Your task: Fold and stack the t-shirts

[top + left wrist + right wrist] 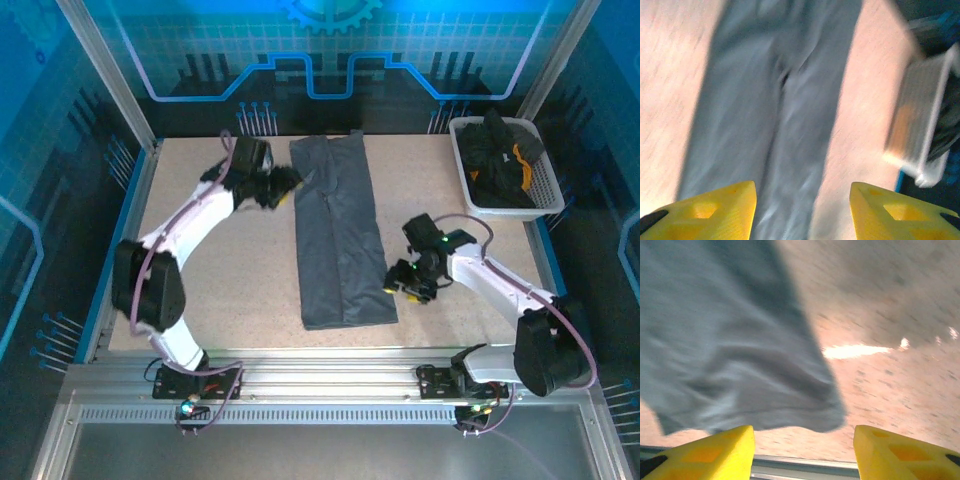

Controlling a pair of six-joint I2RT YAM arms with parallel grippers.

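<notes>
You had one slate-grey t-shirt [338, 235] lying as a long folded strip at the centre of the table [220, 290]. One white basket [548, 200] at upper right held a heap of black shirts [495, 150]. You couldn't count them, though one orange patch [517, 160] showed. Your left gripper [283, 188] sat by the strip's upper left edge, your right gripper [402, 284] by its lower right edge. Only the blurred wrist views showed each pair of yellow fingers [715, 210] spread, holding nothing. The left wrist view cut the basket off at its right edge.
</notes>
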